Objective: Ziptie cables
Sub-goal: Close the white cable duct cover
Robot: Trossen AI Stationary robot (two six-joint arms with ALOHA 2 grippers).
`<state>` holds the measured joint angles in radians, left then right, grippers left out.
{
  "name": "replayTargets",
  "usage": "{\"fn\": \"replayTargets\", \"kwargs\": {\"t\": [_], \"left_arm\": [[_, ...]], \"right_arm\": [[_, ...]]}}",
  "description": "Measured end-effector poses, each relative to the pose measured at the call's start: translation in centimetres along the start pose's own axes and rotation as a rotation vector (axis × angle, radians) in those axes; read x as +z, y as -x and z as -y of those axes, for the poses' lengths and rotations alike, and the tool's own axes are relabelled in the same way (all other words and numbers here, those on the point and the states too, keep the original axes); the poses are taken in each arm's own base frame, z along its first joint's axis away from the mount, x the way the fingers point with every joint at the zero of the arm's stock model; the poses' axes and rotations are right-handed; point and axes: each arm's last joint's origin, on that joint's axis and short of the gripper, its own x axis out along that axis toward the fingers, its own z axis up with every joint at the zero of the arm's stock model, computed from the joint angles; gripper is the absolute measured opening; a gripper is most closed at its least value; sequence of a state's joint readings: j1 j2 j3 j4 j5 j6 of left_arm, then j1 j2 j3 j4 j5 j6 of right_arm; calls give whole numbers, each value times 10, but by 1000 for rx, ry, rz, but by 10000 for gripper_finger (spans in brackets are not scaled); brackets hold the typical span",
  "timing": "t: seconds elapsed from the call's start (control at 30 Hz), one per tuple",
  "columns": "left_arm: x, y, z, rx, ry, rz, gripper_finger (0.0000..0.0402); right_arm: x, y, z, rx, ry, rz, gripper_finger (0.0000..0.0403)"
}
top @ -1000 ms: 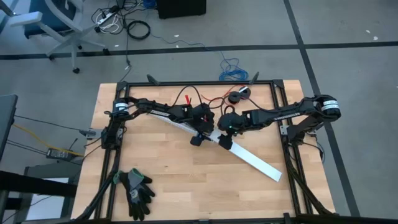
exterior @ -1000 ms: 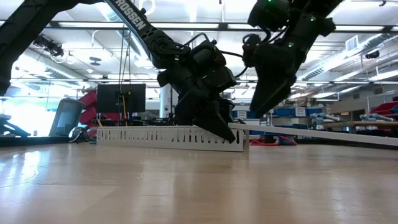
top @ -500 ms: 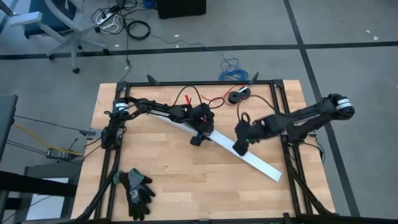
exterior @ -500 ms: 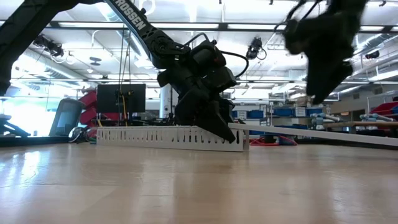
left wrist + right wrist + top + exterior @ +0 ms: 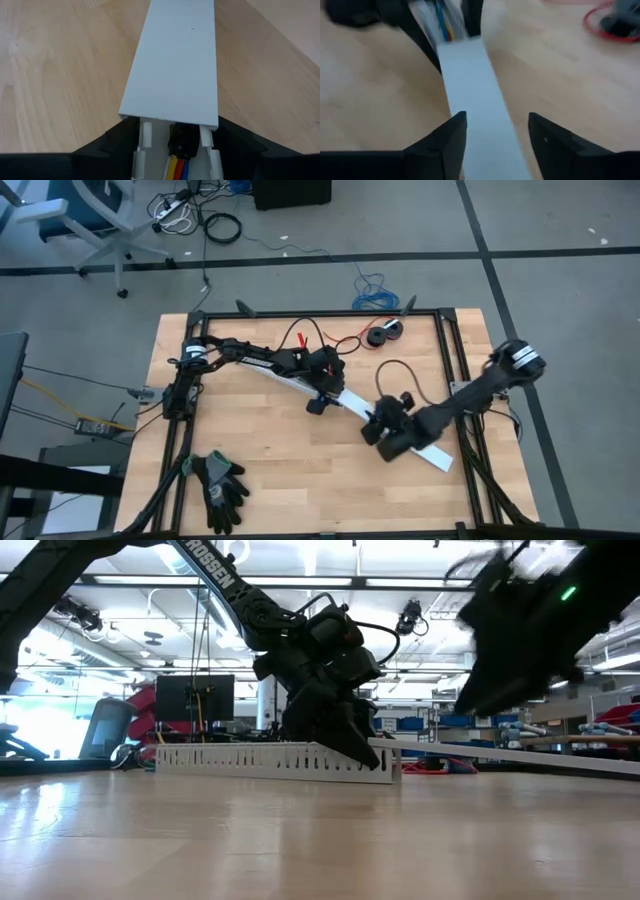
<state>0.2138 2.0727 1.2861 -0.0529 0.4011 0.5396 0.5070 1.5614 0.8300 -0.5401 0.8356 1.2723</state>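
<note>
The cables (image 5: 177, 167), yellow, red and blue wires with a dark end (image 5: 179, 141), lie inside a white slotted duct (image 5: 270, 760) that rests flat and slantwise on the table. A white lid (image 5: 172, 60) rests on the duct's near-right end and juts out past it. My left gripper (image 5: 323, 392) (image 5: 352, 745) sits on the duct where the lid begins. My right gripper (image 5: 373, 427) (image 5: 497, 125) hovers open over the lid, one finger on each side of it, raised above the table in the low view (image 5: 485, 690). My left gripper (image 5: 172, 137) has the duct between its two fingers, one finger (image 5: 107, 145) outside each slotted wall (image 5: 145, 134), just at the lid's end. It comes from above, slanting down, with the fingers across the duct. The duct lies flat on the table.
A pair of black gloves (image 5: 220, 485) lies near the table's near-left corner. A red wire with a black spool (image 5: 383, 335) sits at the far edge, and a thin blue coil (image 5: 372, 288) lies on the floor beyond. A black metal frame (image 5: 455, 370) rims the table.
My right gripper has drawn away from the left gripper, travelling along the lid toward the table's near-right corner, and now rides higher in the low view. The left gripper and the duct have kept still.
</note>
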Motion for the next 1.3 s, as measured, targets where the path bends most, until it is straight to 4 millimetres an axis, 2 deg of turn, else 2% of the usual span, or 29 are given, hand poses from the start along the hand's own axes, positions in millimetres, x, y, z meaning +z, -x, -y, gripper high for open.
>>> {"fn": "replayTargets", "kwargs": {"t": [0.13,0.27,0.33,0.53,0.77,0.93,1.03,1.2,1.3], "left_arm": [[0,0,0,2,0,1,228],[0,0,0,2,1,2,228],[0,0,0,2,1,2,228],[0,0,0,3,0,4,228],[1,0,0,4,-1,6,228],[1,0,0,4,-1,7,228],[1,0,0,4,-1,7,228],[1,0,0,4,-1,7,228],[1,0,-1,12,-6,4,229]], "right_arm": [[1,-27,-6,-17,32,-51,126],[10,-32,-6,-6,61,-33,38],[16,-30,-7,13,65,-6,10],[27,-32,-9,63,102,-4,3],[37,-41,-9,145,232,-60,1],[33,-49,3,152,286,-49,0],[27,-52,17,238,230,-24,0],[24,-55,35,430,49,113,0],[23,-58,41,440,19,134,0]]}}
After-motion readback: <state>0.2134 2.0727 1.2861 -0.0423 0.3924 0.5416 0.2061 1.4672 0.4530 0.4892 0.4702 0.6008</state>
